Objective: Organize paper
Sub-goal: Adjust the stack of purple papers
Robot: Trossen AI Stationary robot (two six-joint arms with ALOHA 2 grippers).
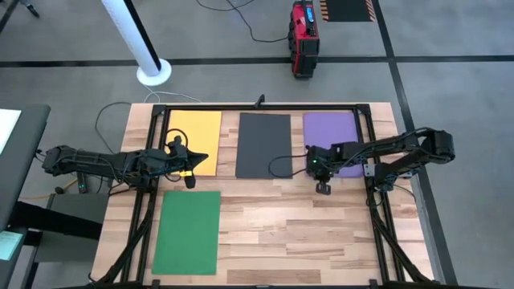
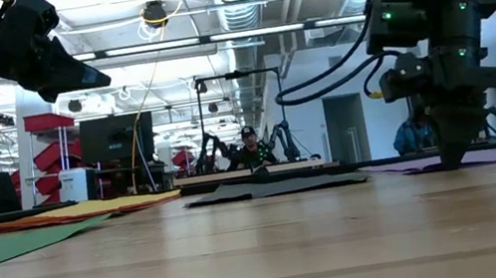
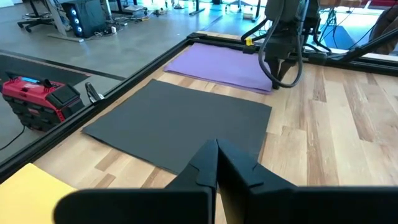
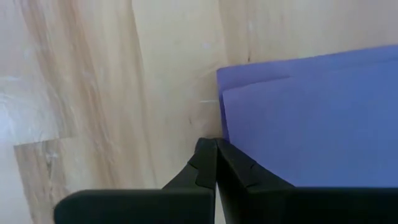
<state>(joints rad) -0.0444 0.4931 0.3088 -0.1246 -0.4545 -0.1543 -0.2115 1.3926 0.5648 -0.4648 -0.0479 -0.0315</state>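
1. Four thin rectangular sheets of plain coloured paper lie flat on the pale wooden plank tabletop (image 1: 321, 233), which is bordered by a black metal frame (image 1: 265, 107).
2. A yellow sheet (image 1: 199, 136), a dark grey sheet (image 1: 263, 144) and a purple sheet (image 1: 331, 132) lie side by side in a row along the far side of the table, with bare wood between them.
3. A green sheet (image 1: 188, 231) lies alone on the near left part of the table, below the yellow one in the high view and apart from it.
4. The left gripper (image 1: 188, 170) sits over the near right corner of the yellow sheet; in the low view it hangs well above the table surface, and in its wrist view its two dark fingers (image 3: 214, 163) are pressed together with nothing between them.
5. The right gripper (image 1: 323, 189) is down at the table just beside the near left corner of the purple sheet, at its near edge.
6. In the right wrist view the right fingers (image 4: 214, 158) are closed tip to tip at that corner, where two purple layers show, one edge slightly offset from the other; whether a layer is pinched cannot be told.
7. A red and black case (image 1: 303, 36) stands on the grey floor beyond the table.
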